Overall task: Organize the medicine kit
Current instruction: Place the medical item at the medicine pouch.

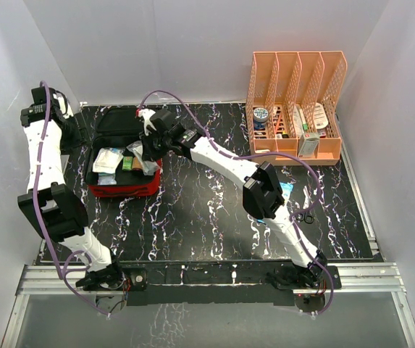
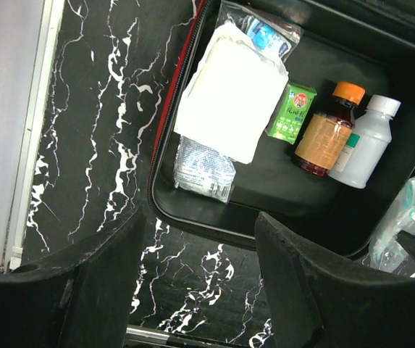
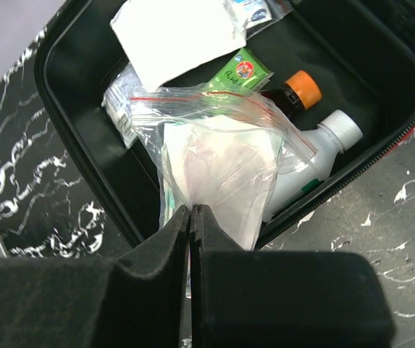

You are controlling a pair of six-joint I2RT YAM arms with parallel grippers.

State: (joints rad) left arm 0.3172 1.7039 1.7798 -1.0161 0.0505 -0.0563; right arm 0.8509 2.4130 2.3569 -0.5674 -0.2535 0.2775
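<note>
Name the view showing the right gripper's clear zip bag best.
Right wrist: the clear zip bag sits centre frame, red seal and white contents visible, pinched by the shut right gripper above the medicine kit. Left wrist catches only its edge; top external shows a small glimpse.

Medicine kit [image 2: 272, 183] holds pad [image 2: 229, 90], green box [image 2: 292, 112], amber bottle [image 2: 324, 138], white bottle [image 2: 366, 145].

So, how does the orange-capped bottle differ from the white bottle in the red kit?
The orange-capped bottle has a dark amber body with a tan label; the white bottle has an opaque white body. The orange-capped bottle's cap contrasts with its body; the white bottle's cap matches it. Both are capped and lie side by side on the black lining of the medicine kit, caps pointing the same way.
</note>
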